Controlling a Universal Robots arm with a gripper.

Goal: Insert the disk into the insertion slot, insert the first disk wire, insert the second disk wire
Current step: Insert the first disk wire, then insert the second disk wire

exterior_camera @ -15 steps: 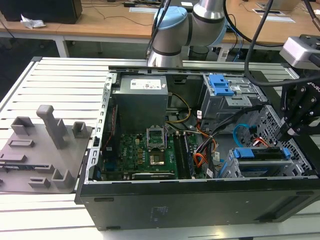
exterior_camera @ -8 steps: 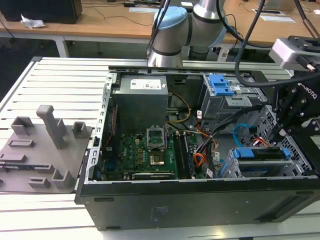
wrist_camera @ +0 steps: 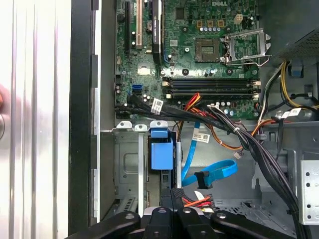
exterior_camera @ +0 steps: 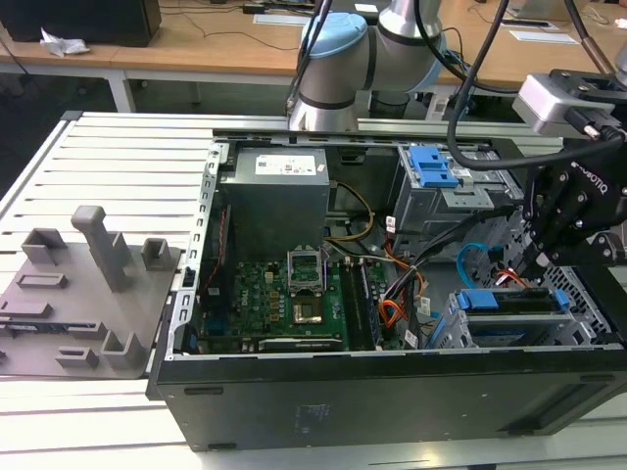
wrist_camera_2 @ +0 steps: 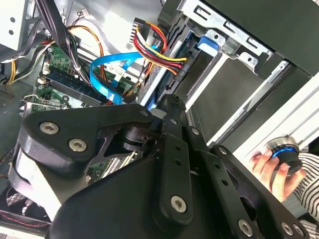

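Note:
The disk (exterior_camera: 509, 302) sits in its blue caddy (wrist_camera: 160, 154) inside the insertion slot (exterior_camera: 458, 331), the low silver cage at the case's front corner on the exterior view's right. My gripper (exterior_camera: 537, 266) reaches down at the disk's rear end. In the first wrist view the gripper (wrist_camera: 172, 193) appears shut beside the first disk wire (wrist_camera: 197, 201), a red, orange and black bundle (wrist_camera_2: 159, 47). The second disk wire (wrist_camera: 212, 172), a light-blue flat cable, loops beside it (wrist_camera_2: 112, 64) with its black plug hanging free.
A taller grey bay with a blue latch (exterior_camera: 431, 166) stands behind the slot. The motherboard (exterior_camera: 284, 294) and power supply (exterior_camera: 274, 196) fill the case's other half. Thick black cables (wrist_camera: 224, 124) cross over the board. A hand (wrist_camera_2: 271, 167) holds a knob beside the case.

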